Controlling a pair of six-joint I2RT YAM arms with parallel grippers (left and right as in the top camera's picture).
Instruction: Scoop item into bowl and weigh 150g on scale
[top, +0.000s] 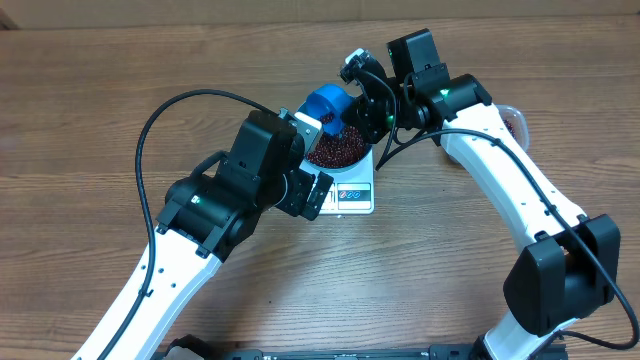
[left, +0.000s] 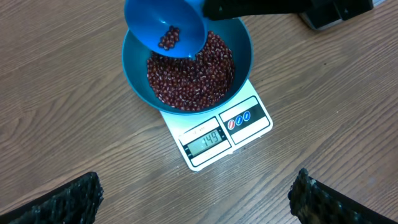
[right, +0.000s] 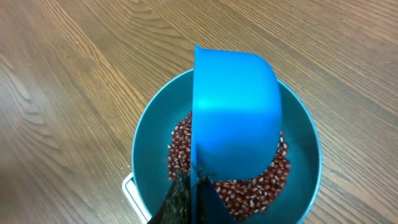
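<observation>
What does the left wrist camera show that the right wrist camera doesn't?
Only left wrist: the lit display and buttons on the scale, a few beans inside the scoop, and the open left gripper. Only right wrist: the scoop's outer back and the right gripper shut on it. Both: the blue bowl of beans under the scoop, on the wooden table.

Scoop, seemingly tilted, above bowl

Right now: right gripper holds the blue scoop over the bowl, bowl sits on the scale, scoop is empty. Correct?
Not empty: the left wrist view shows a few beans in the scoop. Otherwise right: the right gripper holds it over the bowl, which sits on the scale.
</observation>
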